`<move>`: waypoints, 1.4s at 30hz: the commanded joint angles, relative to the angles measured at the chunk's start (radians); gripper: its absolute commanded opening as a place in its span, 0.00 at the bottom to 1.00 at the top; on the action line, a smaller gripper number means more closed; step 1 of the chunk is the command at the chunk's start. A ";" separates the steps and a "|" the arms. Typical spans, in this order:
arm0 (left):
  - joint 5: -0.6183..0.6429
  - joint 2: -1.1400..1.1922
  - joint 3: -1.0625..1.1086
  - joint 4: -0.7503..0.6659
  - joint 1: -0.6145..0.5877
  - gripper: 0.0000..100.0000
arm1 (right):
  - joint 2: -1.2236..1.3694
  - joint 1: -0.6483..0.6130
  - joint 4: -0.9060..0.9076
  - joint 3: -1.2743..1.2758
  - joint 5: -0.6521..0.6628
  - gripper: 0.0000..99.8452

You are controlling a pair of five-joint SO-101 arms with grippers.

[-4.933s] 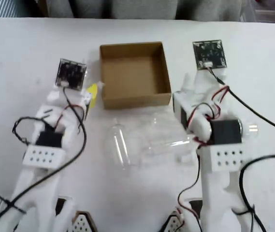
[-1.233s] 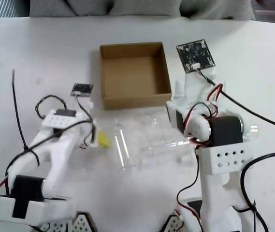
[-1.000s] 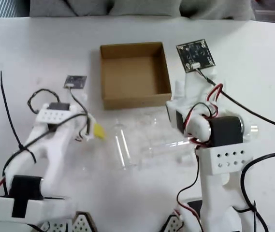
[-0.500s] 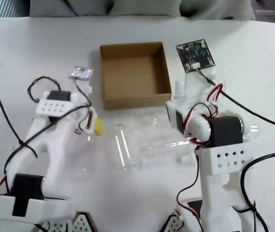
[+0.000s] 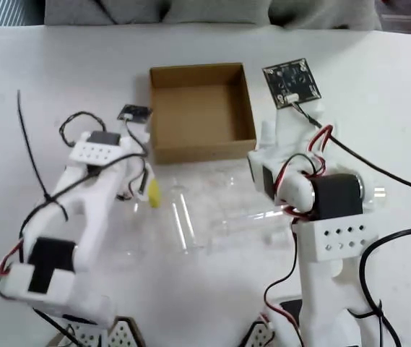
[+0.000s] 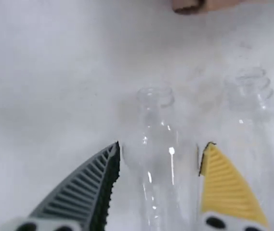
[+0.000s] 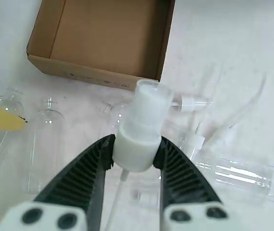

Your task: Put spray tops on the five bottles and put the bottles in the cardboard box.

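In the left wrist view a clear uncapped bottle (image 6: 155,125) lies on the white table between my left gripper's (image 6: 161,144) grey and yellow fingers, which stand open on either side of it. A second clear bottle (image 6: 254,91) lies right beside it. My right gripper (image 7: 136,142) is shut on a white spray top (image 7: 144,115), held upright above the table just in front of the cardboard box (image 7: 108,38). From above, the open box (image 5: 201,108) sits at the back centre, with the left gripper (image 5: 146,191) before its front left corner and the right gripper (image 5: 269,137) by its right side.
Several clear bottles (image 5: 180,217) and loose spray tops with thin tubes (image 7: 190,102) lie scattered in front of the box between the two arms. Another bottle (image 7: 242,175) lies on its side near the right arm. Cables trail from both arms.
The left arm has come back from beside the box's left side, then shifted right so its fingers sit around the leftmost bottle. The right arm has barely moved and still holds the spray top.
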 commanded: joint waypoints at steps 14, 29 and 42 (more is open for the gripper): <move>0.100 0.114 -0.069 0.011 0.035 0.27 | -0.025 0.002 -0.051 -0.008 0.014 0.02; -0.038 0.110 -0.164 0.086 0.071 0.28 | -0.027 0.002 -0.053 -0.008 0.014 0.02; -0.103 0.120 -0.255 0.216 0.051 0.46 | -0.027 0.002 -0.051 -0.008 0.014 0.02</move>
